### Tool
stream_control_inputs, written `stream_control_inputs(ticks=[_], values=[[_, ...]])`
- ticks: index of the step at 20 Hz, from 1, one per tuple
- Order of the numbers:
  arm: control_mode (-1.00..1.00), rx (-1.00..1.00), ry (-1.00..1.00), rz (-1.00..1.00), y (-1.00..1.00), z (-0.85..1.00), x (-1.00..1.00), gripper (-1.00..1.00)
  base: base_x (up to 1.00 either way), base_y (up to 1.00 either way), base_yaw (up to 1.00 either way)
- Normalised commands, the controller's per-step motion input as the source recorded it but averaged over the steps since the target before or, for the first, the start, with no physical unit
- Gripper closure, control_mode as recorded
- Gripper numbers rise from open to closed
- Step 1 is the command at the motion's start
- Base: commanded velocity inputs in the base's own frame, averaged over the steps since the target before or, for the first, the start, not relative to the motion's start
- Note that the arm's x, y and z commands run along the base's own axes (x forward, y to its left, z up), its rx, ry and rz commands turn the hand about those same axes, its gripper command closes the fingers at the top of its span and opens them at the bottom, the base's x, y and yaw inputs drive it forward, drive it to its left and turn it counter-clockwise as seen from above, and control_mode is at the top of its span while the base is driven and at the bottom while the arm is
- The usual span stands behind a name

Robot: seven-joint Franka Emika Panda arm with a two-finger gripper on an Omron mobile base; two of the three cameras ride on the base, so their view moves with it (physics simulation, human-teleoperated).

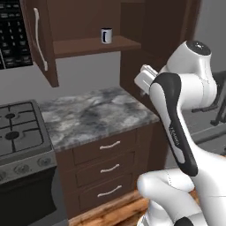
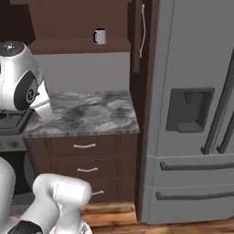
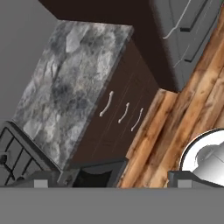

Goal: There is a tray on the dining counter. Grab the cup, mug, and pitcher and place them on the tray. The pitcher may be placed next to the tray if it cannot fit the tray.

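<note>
Where shelf [image 1: 90, 45] holds mug [image 1: 106, 35], worktop [image 1: 92, 114] below

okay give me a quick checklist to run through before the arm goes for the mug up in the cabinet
1. Mug located: ok, upright on the open cabinet shelf.
2. Cabinet door out of the way: ok, swung open.
3. Gripper open: ok, fingers wide apart, nothing between them.
4. Gripper aimed at mug: not ok, it looks down at the marbled worktop and drawers.
5. Tray, cup and pitcher positions: cannot tell.
</note>
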Motion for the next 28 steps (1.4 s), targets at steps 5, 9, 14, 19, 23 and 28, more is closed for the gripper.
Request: stream_control_inputs(ticks=[5, 9, 14, 19, 23, 28], values=[[1.00, 0.00, 0.00, 0.00, 0.00, 0.00, 0.00, -1.00, 0.83, -0.34, 0.09], [1.00, 0.00, 0.00, 0.00, 0.00, 0.00, 0.00, -1.00, 0.60, -0.60, 0.12], [1.00, 0.00, 0.00, 0.00, 0.00, 0.00, 0.00, -1.00, 0.75, 0.26, 0.07], [1.00, 0.00, 0.00, 0.00, 0.00, 0.00, 0.00, -1.00, 0.54, 0.26, 0.00], [1.00, 0.00, 0.00, 0.00, 0.00, 0.00, 0.00, -1.00, 0.57, -0.11, 0.00], [1.00, 0.00, 0.00, 0.00, 0.00, 0.00, 0.00, -1.00, 0.82, 0.04, 0.00]])
